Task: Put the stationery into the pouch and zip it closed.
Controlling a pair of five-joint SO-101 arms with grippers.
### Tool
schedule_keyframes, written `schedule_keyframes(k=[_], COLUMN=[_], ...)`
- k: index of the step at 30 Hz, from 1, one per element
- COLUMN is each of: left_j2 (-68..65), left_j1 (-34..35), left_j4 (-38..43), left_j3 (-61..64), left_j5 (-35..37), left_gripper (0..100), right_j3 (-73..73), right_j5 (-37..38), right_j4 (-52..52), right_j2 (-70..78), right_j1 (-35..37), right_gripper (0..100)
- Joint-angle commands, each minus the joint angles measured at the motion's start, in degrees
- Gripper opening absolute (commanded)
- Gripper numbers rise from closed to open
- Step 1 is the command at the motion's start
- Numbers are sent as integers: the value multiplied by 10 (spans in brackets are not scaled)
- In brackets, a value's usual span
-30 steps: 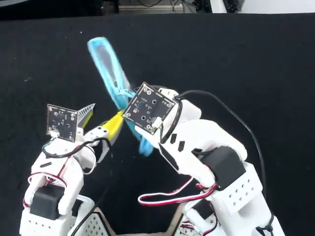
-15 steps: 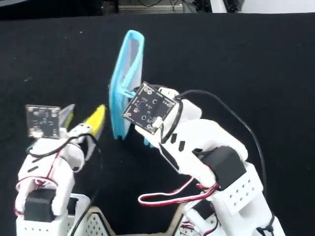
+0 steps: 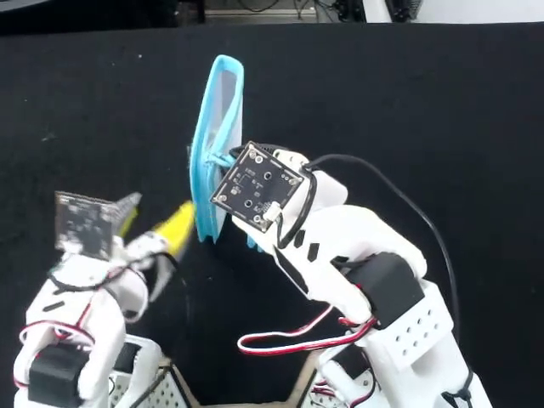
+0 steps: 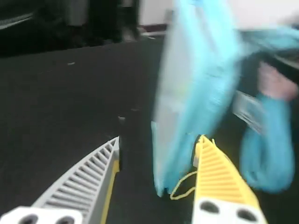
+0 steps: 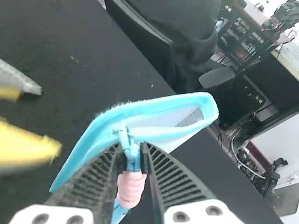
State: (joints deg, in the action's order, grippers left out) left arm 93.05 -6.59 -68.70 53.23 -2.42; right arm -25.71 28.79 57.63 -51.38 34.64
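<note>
The light-blue mesh pouch [image 3: 217, 140] hangs on edge above the black table [image 3: 408, 110]. My right gripper [image 5: 132, 149] is shut on the blue zipper pull at its upper edge. A small pink piece [image 5: 129, 186] sits between its fingers below the pull; I cannot tell what it is. My left gripper [image 3: 161, 206] stands open at the pouch's lower near corner. In the left wrist view the pouch [image 4: 196, 93] has its bottom corner between the white finger [image 4: 88, 182] and the yellow finger [image 4: 219, 179]. A blue strap loop [image 4: 261, 154] dangles beside the pouch.
The black cloth runs wide to the right and the far side. A dark chair [image 5: 154, 42] and desks stand beyond the table's far edge. The right arm's white body [image 3: 357, 263] takes up the near right.
The pouch swung from a slant to standing nearly upright on edge. My left gripper drew back leftward, then came in with its yellow finger at the pouch's lower corner.
</note>
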Motion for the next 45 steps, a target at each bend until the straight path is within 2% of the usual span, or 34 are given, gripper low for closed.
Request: schedule_keyframes(k=[1, 5, 14, 18, 22, 28, 33, 36, 40, 45], left_j2=[-3, -3, -10, -10, -4, -3, -3, -3, -3, -3], left_j1=[-94, -102, -100, -84, -84, -87, -87, -87, -87, -88], left_j4=[-4, 55, 269, 307, 302, 302, 258, 207, 136, 105], left_j3=[-33, 13, 160, 186, 184, 173, 142, 109, 70, 59], left_j5=[-20, -20, -18, 10, 16, 15, 12, 9, -39, -61], left_gripper=[258, 258, 255, 255, 230, 20, 31, 30, 30, 30], right_j3=[5, 5, -12, -22, -25, -26, -31, -39, -55, -69], right_j5=[0, 0, 4, 5, 4, 1, 0, -33, -70, -71], right_j4=[-20, -17, -20, -20, -20, -21, -69, -109, -139, -142], right_j2=[2, 1, 1, 1, 1, 1, 0, 1, -1, -2], right_j1=[-6, -6, -9, -10, -11, -11, -19, -39, -67, -73], right_gripper=[11, 11, 11, 11, 11, 11, 11, 11, 11, 11])
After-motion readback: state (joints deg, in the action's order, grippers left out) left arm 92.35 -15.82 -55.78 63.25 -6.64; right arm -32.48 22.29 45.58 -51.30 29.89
